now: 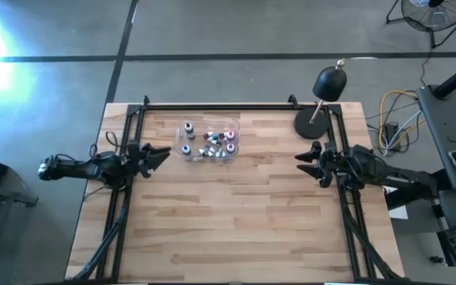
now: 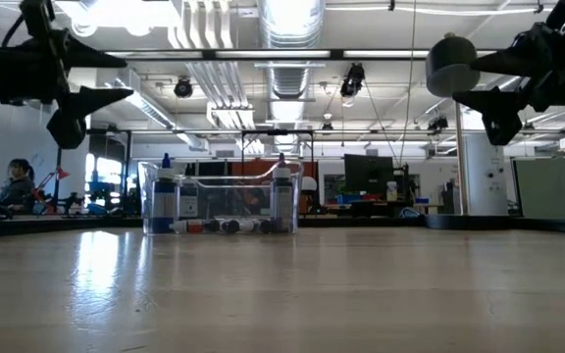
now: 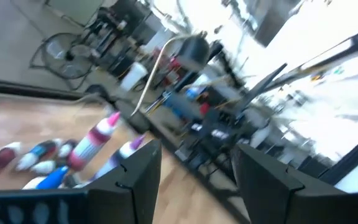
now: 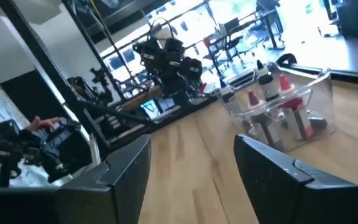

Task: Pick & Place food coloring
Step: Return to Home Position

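Plainly, the food coloring bottles (image 1: 212,142) are all gathered inside the clear tray (image 1: 233,123), at the upper middle of the high view, a little left of centre on the bench (image 1: 236,229); I see no bottle loose on the wood outside it. At least 2 of them stand upright with caps up; the others lie on their sides on the tray floor, their long axes in mixed directions. The left claw (image 1: 158,153) is at the left edge of the bench, spread and holding nothing, its tips pointing right in the frame toward the tray, which is near it and slightly higher in the frame; the right claw (image 1: 305,155) is at the right edge, also spread and empty, pointing left, well apart from the tray; so the left arm is the nearer of the 2. In the low view both claws hang above the level of the tray rim. To my judgement no grasp is left to do; the coming move is only a retreat to the rest pose, and it turns on drawing each claw away from the tray, the left one with more care.
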`<state>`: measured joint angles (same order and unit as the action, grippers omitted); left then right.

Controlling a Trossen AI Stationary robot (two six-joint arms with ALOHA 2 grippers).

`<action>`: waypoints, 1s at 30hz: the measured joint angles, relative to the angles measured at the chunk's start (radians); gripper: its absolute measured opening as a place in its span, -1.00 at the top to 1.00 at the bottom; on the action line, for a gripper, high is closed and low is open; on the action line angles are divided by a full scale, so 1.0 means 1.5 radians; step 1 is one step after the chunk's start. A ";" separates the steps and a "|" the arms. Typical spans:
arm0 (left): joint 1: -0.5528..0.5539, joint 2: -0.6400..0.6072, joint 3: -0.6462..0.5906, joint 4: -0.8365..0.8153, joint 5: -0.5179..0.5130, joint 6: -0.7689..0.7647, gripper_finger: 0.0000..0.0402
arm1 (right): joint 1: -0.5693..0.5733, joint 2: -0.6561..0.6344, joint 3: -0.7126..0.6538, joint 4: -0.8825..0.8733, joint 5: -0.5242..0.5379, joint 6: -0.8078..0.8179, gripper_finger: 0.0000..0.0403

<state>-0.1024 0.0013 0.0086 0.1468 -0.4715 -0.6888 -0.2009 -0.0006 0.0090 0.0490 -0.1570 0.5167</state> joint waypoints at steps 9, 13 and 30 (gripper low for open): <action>0.098 0.000 -0.001 -0.021 0.002 0.000 0.14 | 0.012 0.000 0.000 -0.004 0.001 0.000 -0.11; 0.143 0.000 -0.001 -0.033 -0.007 0.000 0.14 | 0.012 0.000 0.000 -0.009 0.001 0.000 -0.11; 0.142 0.000 -0.001 -0.046 -0.011 0.000 0.14 | 0.012 0.002 0.000 -0.009 0.001 0.000 -0.11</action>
<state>0.1104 0.0010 0.0067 0.0780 -0.4877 -0.6884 -0.1833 0.0025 0.0090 0.0349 -0.1558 0.5163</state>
